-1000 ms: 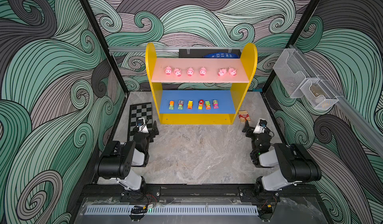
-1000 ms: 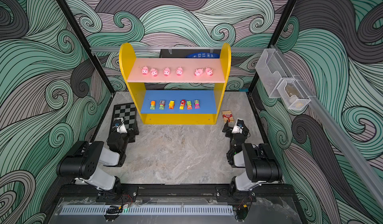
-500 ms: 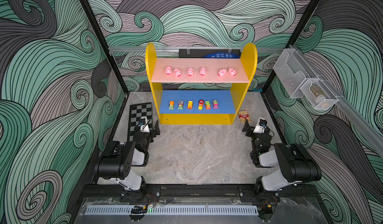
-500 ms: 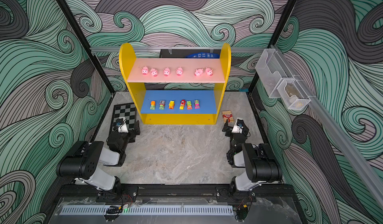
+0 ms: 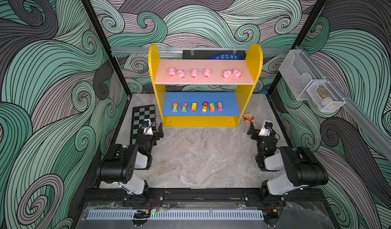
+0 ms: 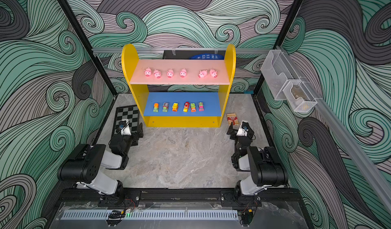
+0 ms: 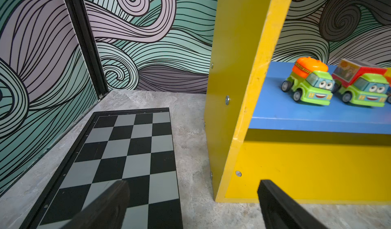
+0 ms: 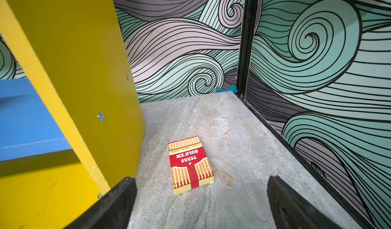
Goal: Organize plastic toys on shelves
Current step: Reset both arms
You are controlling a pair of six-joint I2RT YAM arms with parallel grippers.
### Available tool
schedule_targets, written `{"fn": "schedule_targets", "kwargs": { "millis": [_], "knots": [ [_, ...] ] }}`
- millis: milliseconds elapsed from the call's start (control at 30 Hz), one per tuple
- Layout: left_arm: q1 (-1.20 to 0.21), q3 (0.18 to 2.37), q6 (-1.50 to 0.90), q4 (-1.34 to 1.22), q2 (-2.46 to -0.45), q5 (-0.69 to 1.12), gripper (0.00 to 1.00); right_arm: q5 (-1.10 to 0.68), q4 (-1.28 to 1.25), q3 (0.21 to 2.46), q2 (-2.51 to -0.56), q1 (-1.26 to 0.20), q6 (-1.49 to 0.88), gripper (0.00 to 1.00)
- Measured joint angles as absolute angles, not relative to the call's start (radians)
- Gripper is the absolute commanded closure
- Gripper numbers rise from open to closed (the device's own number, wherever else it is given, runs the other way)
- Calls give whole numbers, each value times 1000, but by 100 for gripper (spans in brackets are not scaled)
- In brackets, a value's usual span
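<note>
On the shelves (image 5: 154, 69) we found pigs (image 5: 194, 73) along the upper board (image 5: 211, 80) and vehicles (image 5: 194, 107) along the lower board (image 5: 230, 103). Left gripper (image 7: 193, 184) and right gripper (image 8: 201, 180) stood spread, empty. We judged sorting complete; the next move called only for withdrawal.

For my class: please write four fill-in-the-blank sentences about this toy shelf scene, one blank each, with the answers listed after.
1. The pink pigs stand on the ____ board (upper or lower) of the yellow shelves.
2. The number of toy vehicles lined up on the blue board is ____.
3. Of the two arms, the checkerboard lies by the ____ one.
4. The left gripper and the right gripper both have their jaws ____.

Answers: upper; six; left; open.
</note>
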State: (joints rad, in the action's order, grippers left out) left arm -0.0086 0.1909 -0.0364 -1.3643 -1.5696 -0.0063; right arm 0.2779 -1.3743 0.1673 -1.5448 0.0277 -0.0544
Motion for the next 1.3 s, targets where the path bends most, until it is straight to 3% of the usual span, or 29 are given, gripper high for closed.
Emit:
{"fn": "schedule_targets", "kwargs": {
  "millis": [500,1300],
  "knots": [
    [-9,192,-36,-1364,-1570,-6,1,278,-1479,107,-1545,28,-54,0],
    [-9,192,-36,-1364,-1570,-6,2,259,-1399,177,-1545,28,-39,0]
  ]
}}
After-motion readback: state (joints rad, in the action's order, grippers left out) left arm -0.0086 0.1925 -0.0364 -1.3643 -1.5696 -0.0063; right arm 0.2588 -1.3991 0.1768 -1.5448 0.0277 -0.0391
